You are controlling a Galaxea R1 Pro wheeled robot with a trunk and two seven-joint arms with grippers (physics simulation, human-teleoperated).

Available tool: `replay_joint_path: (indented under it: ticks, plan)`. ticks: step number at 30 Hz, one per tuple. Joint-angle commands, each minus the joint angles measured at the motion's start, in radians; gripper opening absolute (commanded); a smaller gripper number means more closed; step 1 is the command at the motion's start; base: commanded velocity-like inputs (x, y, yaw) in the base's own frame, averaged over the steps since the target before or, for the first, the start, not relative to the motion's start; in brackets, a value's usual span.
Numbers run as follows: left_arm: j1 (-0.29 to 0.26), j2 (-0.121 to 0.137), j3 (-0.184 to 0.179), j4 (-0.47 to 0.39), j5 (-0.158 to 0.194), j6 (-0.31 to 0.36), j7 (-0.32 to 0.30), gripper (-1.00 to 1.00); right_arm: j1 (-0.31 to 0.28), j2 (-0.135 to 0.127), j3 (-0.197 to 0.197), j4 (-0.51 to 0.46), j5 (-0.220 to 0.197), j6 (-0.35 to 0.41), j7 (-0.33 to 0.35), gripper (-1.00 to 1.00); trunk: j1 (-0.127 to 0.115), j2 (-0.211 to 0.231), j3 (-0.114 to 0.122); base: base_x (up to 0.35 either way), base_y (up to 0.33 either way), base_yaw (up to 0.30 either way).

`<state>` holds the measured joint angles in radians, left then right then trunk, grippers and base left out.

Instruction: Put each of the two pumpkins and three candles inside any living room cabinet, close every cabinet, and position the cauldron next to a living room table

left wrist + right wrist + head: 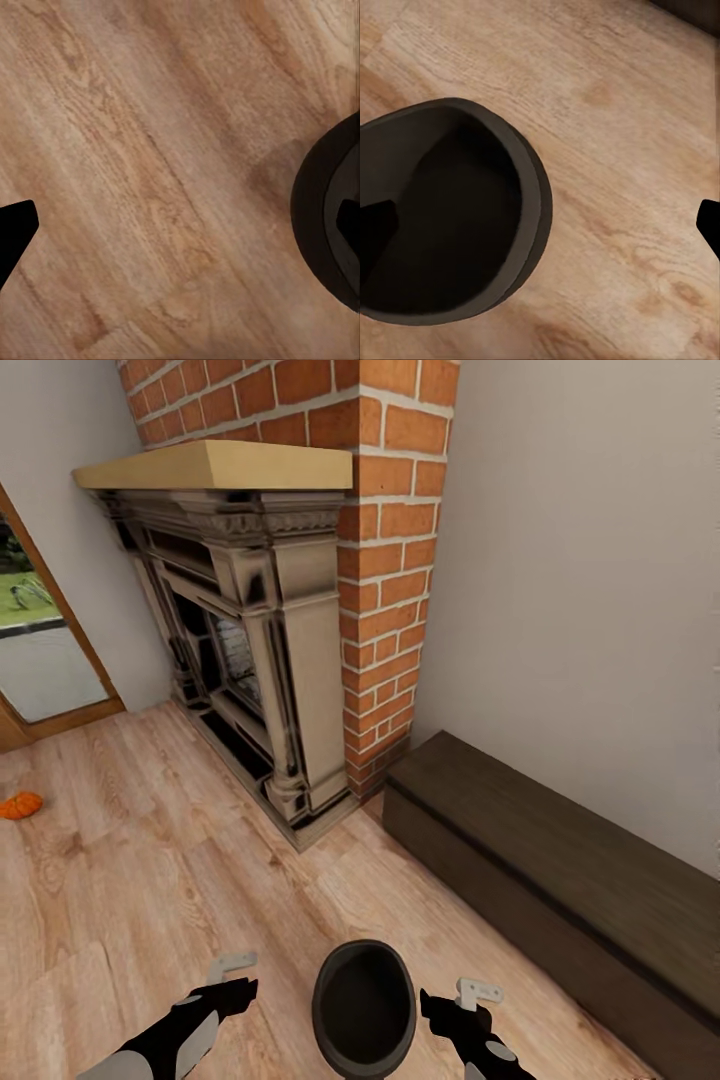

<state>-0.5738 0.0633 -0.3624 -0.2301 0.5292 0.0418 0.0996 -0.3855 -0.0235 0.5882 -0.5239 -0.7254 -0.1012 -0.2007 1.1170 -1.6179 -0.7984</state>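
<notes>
1. While the robot faced the brick chimney breast (385, 560), the cauldron (364, 1008) sat on the wood floor (150, 860) directly between its two arms, mouth up, nothing visible inside it.
2. Left gripper (232, 980) hung to one side of the pot, right gripper (462, 1005) to the other, neither touching it. Looked like a bracketing stance for a two-handed lift or push; that is my reading only.
3. Left wrist view: one dark fingertip (15, 229) at one edge, another over the cauldron rim (319, 217) at the opposite edge, so the fingers stood spread with nothing between them. Right wrist view: same, tips far apart, one of them over the pot's mouth (450, 225).
4. Cabinet (560, 880), long, low and dark, lay along the wall beside the fireplace surround (260, 650); its front looked shut.
5. One pumpkin (20, 805) lay on the floor well off to the left, near the glazed door (40, 660).
6. Candles and table: not sighted.
</notes>
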Motion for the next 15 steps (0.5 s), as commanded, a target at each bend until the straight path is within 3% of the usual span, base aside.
replay_joint_path:
  ticks: [1,5,9,15]
  plan:
    - [0.0,0.001,-0.009,-0.003,0.008,0.004,0.006,1.0,-0.001,-0.001,0.009,-0.001,-0.01,-0.005,-0.006,1.0,0.0,0.0,-0.001,0.072,0.039,-0.112]
    - [0.0,0.0,-0.009,-0.003,0.008,0.004,0.006,1.0,-0.001,-0.001,0.009,-0.001,-0.01,-0.005,-0.006,1.0,0.0,0.0,0.0,0.067,-0.017,-0.033]
    - [0.0,0.0,-0.011,-0.002,0.007,0.004,0.004,1.0,-0.001,-0.001,0.009,-0.001,-0.01,-0.005,-0.006,1.0,0.0,0.0,0.0,0.244,-0.008,-0.006]
    - [0.001,-0.004,-0.061,-0.002,0.007,0.005,0.004,1.0,-0.001,0.0,0.009,-0.001,-0.006,-0.006,-0.006,1.0,0.0,0.0,0.0,0.121,-0.001,-0.001]
